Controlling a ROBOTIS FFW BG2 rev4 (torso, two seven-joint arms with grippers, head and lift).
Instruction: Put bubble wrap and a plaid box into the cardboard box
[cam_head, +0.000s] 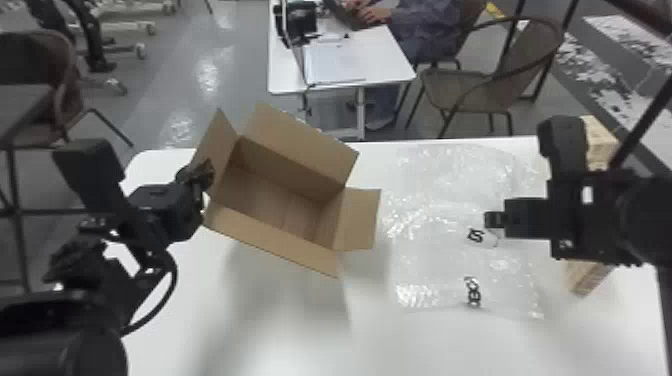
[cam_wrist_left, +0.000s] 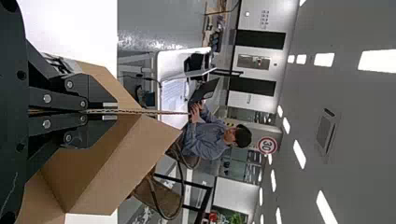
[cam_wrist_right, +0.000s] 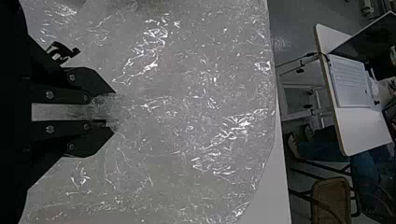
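- The black two-fingered left gripper (cam_head: 202, 179) is closed on a flap of the cardboard box; in the left wrist view the two sides of the left gripper (cam_wrist_left: 109, 112) press together on the thin panel, seen edge-on.
- The black two-fingered right gripper (cam_head: 492, 220) is nearly closed on the bubble wrap; in the right wrist view, plastic bunches between the tips of the right gripper (cam_wrist_right: 109, 112), with a narrow gap behind.
- The white, smooth table (cam_head: 280, 345) has rounded corners.
- The clear, crinkled plastic bubble wrap (cam_head: 430, 260) lies spread on it, to the right of the cardboard box.
- The brown, rectangular cardboard box (cam_head: 280, 200) stands open at the table's left part, flaps spread.
- The pale beige, patterned plaid box (cam_head: 589, 280) is near the table's right side, partly hidden behind the right arm.
- Small black marks (cam_head: 472, 292) show on the wrap.
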